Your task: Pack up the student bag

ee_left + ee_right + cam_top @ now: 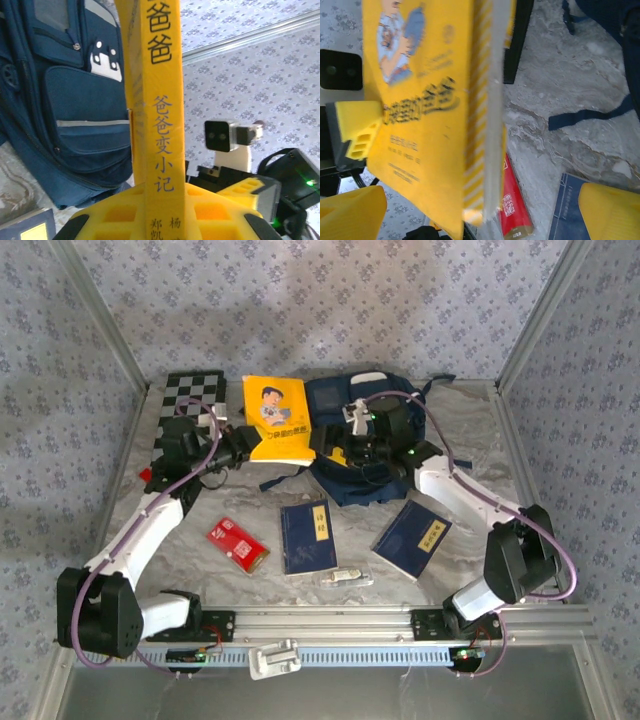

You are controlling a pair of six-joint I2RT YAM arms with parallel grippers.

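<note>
We count one large navy blue fabric backpack with white panels (335, 400), one yellow paperback book with a cartoon figure on its cover (278, 420), two flat dark blue books (308, 536) (413, 538), one red flat packet (238, 545), one black-and-white checkered board (190, 400) and one small whitish object (345, 578), all but the held-up yellow book on one marbled grey desk (480, 420).

From overhead, the backpack lies at about 12 to 1 o'clock on the desk. The checkered board is at 10 o'clock. The two blue books sit towards 6 o'clock, with the red packet at 7 o'clock and the whitish object just below the nearer blue book.

The left tool (165, 212) is clamped on the yellow book. Its yellow pads (225, 197) press on either side of the spine. The backpack lies at 3 o'clock from this tool, beyond the book. In the left wrist view its pocketed front is at 9 o'clock of the spine, just beside it.

The right tool (480, 215) has its fingers wide apart, with the book's lower edge between them. It reaches in over the backpack's left part, so the backpack lies beneath it and at 3 o'clock.
</note>
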